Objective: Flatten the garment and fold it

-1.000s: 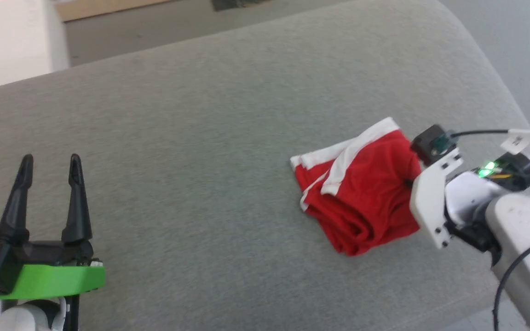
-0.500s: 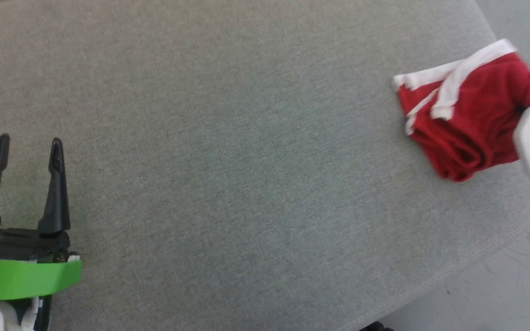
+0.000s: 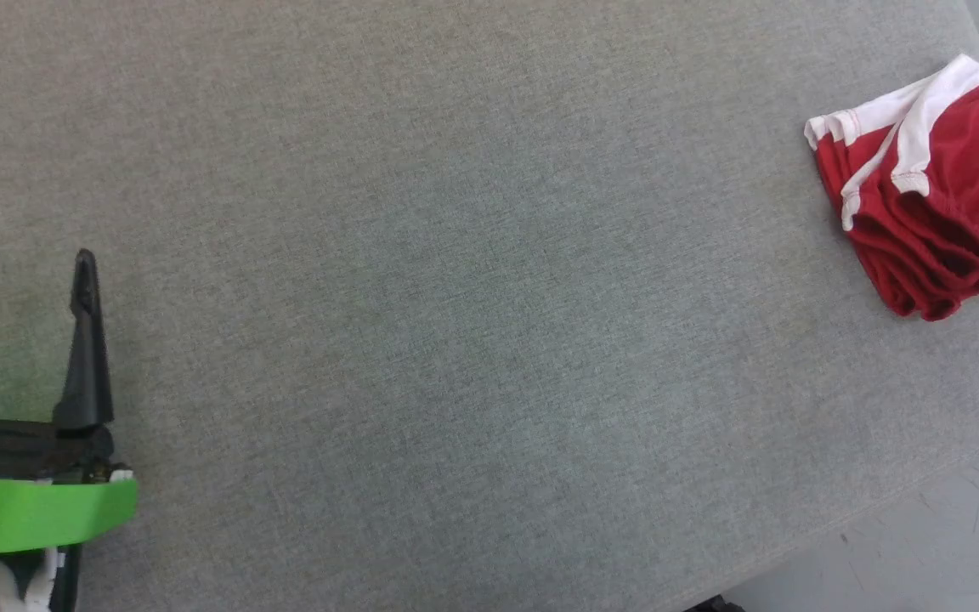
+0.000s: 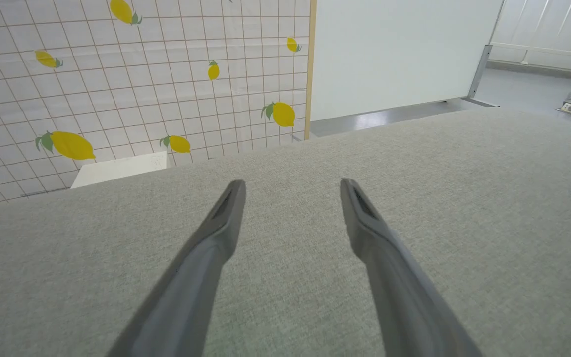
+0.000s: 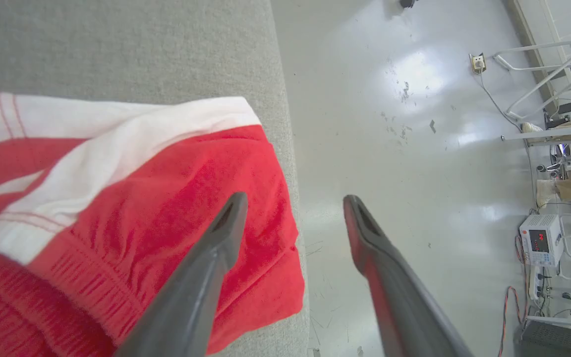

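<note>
The garment [image 3: 940, 195], red shorts with white trim, lies folded in a bundle at the far right of the grey cushioned surface [image 3: 455, 297]. In the right wrist view the garment [image 5: 117, 188] sits at the surface's edge. My right gripper [image 5: 295, 198] hovers over that edge, open, with one finger above the red fabric, the other above the floor, and nothing between them. My left gripper [image 3: 31, 255] rests open at the lower left, far from the garment. Its fingers [image 4: 216, 233] are spread over bare grey fabric.
The grey surface ends just right of the garment, with pale glossy floor [image 5: 414, 148] below. A unit with a red display [image 5: 538, 240] and cables stand far off. A lemon-patterned tiled wall [image 4: 117, 74] and a white panel [image 4: 399, 49] lie beyond the far edge.
The head camera has swung, leaving the background beyond the far edge out of view. My right gripper, earlier at the garment's right side, has opened and left the head view. The left gripper has moved lower, still open.
</note>
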{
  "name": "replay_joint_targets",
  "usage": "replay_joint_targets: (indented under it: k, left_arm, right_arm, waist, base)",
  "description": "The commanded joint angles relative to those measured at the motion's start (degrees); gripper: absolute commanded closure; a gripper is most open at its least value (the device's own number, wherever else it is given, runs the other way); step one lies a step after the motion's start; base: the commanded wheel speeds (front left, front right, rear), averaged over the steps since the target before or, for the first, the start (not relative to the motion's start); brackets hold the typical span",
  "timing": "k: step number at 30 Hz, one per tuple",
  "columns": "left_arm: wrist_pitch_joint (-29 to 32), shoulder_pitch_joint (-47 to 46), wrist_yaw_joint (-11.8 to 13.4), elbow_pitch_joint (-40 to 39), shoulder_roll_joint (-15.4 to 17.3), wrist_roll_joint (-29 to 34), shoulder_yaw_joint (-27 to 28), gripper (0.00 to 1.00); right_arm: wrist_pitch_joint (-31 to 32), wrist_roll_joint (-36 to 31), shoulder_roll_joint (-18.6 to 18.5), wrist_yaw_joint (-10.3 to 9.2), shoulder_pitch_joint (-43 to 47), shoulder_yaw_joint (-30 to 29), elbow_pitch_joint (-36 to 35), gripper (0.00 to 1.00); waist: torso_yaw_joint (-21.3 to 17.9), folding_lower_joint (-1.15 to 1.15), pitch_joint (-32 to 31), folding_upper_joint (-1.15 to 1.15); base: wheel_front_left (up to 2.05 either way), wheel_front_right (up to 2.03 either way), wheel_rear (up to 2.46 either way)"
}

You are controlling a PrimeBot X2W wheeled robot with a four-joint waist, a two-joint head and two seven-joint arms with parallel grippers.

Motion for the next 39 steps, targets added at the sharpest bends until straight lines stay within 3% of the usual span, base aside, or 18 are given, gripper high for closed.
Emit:
replay_joint_targets:
  k: [1,8,13,17,19,25,29,39]
  left_arm:
    - [-0.7,-0.3,0.2,0.7,-0.6,-0.4,-0.5,0.00]
    - [-2.1,-1.2,0.9,5.0,-3.8,-0.9,-2.2,0.00]
    - [-2.6,-2.1,1.7,7.8,-6.3,-1.1,-2.4,0.00]
    - [-2.7,-1.7,2.4,9.2,-8.4,-1.2,-1.8,0.00]
    - [-2.7,-1.7,2.4,9.8,-9.3,-1.0,-1.9,0.00]
    - [-2.8,-1.4,3.1,12.4,-11.4,0.1,-2.3,0.00]
    - [-2.8,-1.8,3.4,14.5,-12.5,0.5,-2.9,0.00]
    - [-2.8,-4.1,3.8,19.5,-14.3,0.9,-4.5,0.00]
  right_arm:
    - [-1.8,0.0,0.6,-0.11,-0.5,-2.1,-1.9,0.00]
    - [-11.2,3.2,7.7,-0.11,-0.3,-9.8,-15.9,0.00]
    - [-16.1,6.3,15.7,-0.11,2.3,-9.2,-25.7,0.00]
    - [-20.4,7.5,22.9,-0.11,6.7,-8.6,-30.2,0.00]
    - [-22.5,5.8,24.7,-0.11,9.5,-7.4,-31.4,0.00]
    - [-30.4,3.2,28.0,-0.11,16.4,-6.3,-30.2,0.00]
    - [-35.4,7.5,28.2,-0.11,20.4,-4.4,-25.4,0.00]
    - [-38.9,9.2,28.2,-0.11,29.4,-1.2,-18.6,0.00]
  waist:
    - [0.7,-0.01,-2.1,0.00]
    - [3.4,-0.01,-9.2,0.00]
    - [6.9,-0.01,-14.9,0.00]
    - [10.1,-0.01,-19.0,0.00]
    - [11.9,-0.01,-20.7,0.00]
    - [16.4,-0.01,-23.8,0.00]
    - [19.4,-0.01,-25.6,0.00]
    - [24.1,-0.01,-27.6,0.00]
  base:
    - [0.00,0.00,0.00]
    - [0.00,0.00,0.00]
    - [0.00,0.00,0.00]
    - [0.00,0.00,0.00]
    - [0.00,0.00,0.00]
    - [0.00,0.00,0.00]
    - [0.00,0.00,0.00]
    - [0.00,0.00,0.00]
